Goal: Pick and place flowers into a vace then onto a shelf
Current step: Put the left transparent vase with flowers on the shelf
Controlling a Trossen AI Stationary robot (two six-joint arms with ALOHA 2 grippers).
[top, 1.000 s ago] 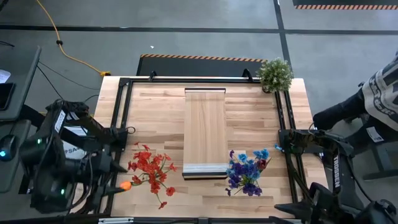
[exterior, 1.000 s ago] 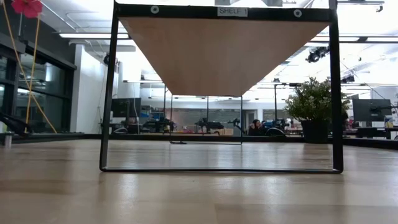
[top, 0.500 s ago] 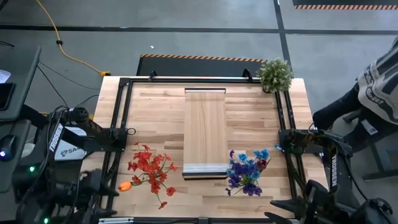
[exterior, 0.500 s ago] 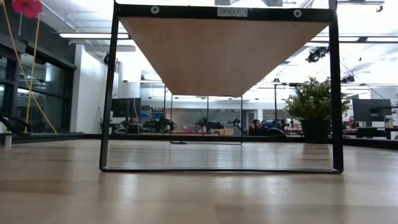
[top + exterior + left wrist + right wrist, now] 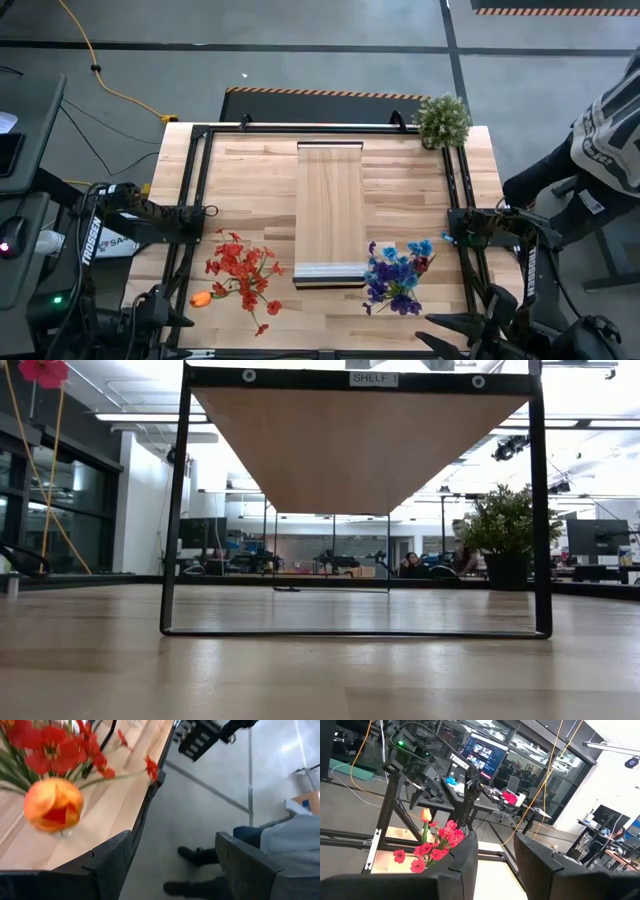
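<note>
A bunch of red flowers (image 5: 243,272) with an orange head (image 5: 201,298) stands upright on the table's near left. A blue and purple bunch (image 5: 397,275) stands upright on the near right. Between them stands the raised shelf (image 5: 330,205), a light plank with a pale near end strip. My left gripper (image 5: 165,308) is open at the near-left corner; its wrist view shows the orange head (image 5: 53,804) and red flowers (image 5: 50,747) just off its fingers. My right gripper (image 5: 452,328) is open at the near-right edge, facing the red flowers (image 5: 434,844). No vase shows.
A bushy potted plant (image 5: 443,120) stands at the far-right corner. Black frame rails (image 5: 195,200) run along the table's left, right and far sides. The shelf's black legs (image 5: 176,510) stand on the tabletop. A person (image 5: 600,150) stands beyond the right edge.
My left arm has drawn back from beside the orange head toward the near-left corner and sunk lower. My right gripper has barely moved. The flowers have stayed where they were. The person at the right has shifted.
</note>
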